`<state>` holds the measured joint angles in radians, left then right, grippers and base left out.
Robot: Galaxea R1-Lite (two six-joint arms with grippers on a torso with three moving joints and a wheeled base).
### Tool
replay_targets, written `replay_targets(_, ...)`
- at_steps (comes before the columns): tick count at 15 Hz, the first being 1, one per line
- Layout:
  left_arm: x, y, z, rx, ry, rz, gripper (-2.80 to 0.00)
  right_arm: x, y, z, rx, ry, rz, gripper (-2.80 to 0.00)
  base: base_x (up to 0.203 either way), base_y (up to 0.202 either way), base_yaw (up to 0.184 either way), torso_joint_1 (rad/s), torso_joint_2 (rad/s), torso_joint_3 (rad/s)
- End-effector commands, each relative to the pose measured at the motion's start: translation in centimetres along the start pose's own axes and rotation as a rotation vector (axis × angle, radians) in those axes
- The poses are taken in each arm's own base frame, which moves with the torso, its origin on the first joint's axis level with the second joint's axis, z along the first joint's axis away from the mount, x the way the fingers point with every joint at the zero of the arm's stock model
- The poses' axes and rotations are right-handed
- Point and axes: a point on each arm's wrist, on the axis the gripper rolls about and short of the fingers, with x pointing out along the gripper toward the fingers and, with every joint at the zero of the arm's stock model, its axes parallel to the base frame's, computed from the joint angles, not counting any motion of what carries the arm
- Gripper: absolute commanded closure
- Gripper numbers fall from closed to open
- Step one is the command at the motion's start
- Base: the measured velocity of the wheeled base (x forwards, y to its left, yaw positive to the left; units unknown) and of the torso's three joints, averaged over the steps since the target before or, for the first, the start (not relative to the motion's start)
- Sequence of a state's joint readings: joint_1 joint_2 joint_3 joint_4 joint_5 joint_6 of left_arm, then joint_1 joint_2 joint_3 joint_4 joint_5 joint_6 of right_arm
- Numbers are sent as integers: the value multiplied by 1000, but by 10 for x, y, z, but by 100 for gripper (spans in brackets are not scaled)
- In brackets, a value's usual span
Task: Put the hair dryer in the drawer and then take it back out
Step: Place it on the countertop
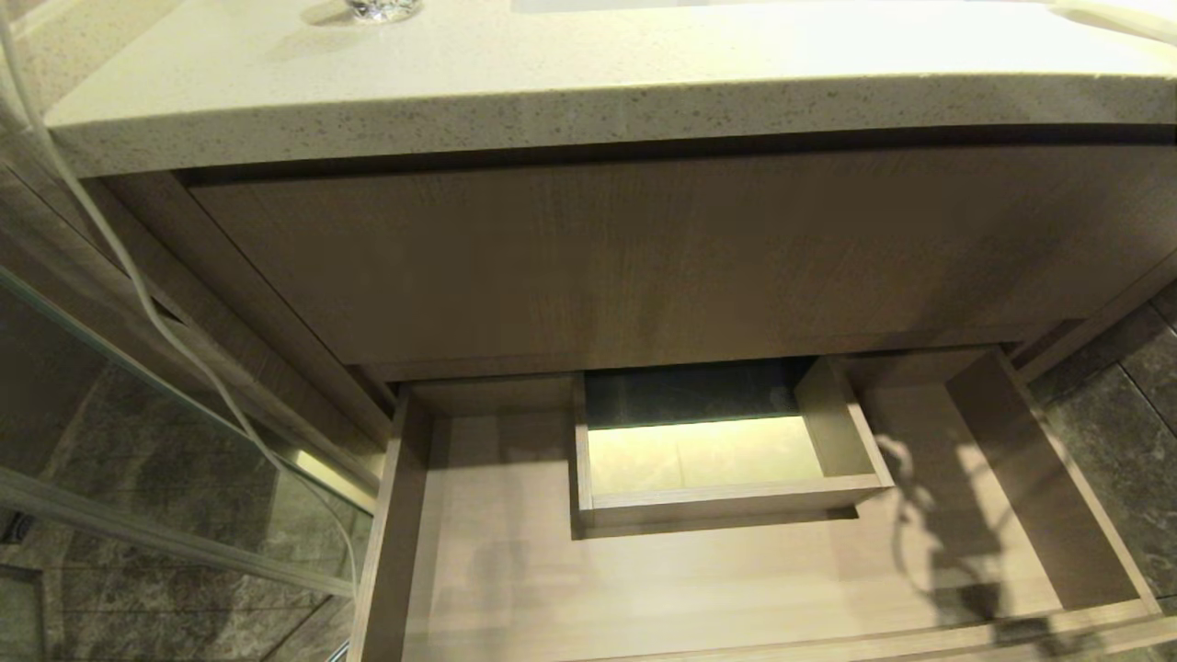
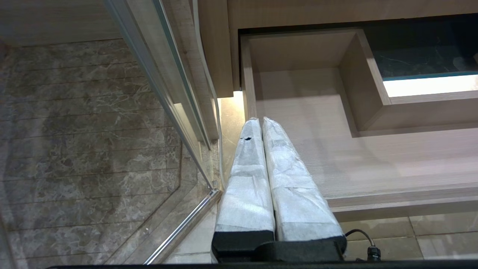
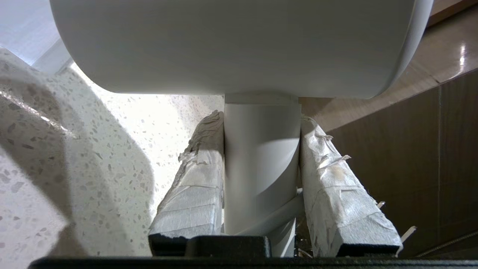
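The right gripper (image 3: 261, 164) is clamped on the handle of the hair dryer (image 3: 239, 45), one cloth-wrapped finger (image 3: 198, 179) pressed against each side of the white stem, with the broad white body filling the space beyond the fingertips. Past it lie the speckled pale tabletop (image 3: 112, 149) on one side and a dark wood panel (image 3: 410, 168) on the other, so the dryer is held up beside the vanity's edge, not in the drawer. In the head view neither arm appears; only a shadow falls on the right part of the open drawer (image 1: 975, 405), which holds nothing but its boxed cutout (image 1: 828, 418). The left gripper (image 2: 261, 123) hangs parked by the drawer's left front corner, its fingers pressed together on nothing.

I judge this to be the carrying stage of the first step. Next the dryer comes down by the countertop, outside the drawer, before release.
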<state>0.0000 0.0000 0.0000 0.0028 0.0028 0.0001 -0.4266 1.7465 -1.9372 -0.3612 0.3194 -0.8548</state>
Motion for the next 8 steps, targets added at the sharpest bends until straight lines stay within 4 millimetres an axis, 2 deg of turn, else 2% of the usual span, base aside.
replay_targets(1,0,0,0,0,0,2,0,7,9,-10,6,1,7,0,0,0,0,0,0,0)
replay_targets(8,0,0,0,0,-1,1,0,14,18,-21,12,9,15,0,0,0,0,0,0,0)
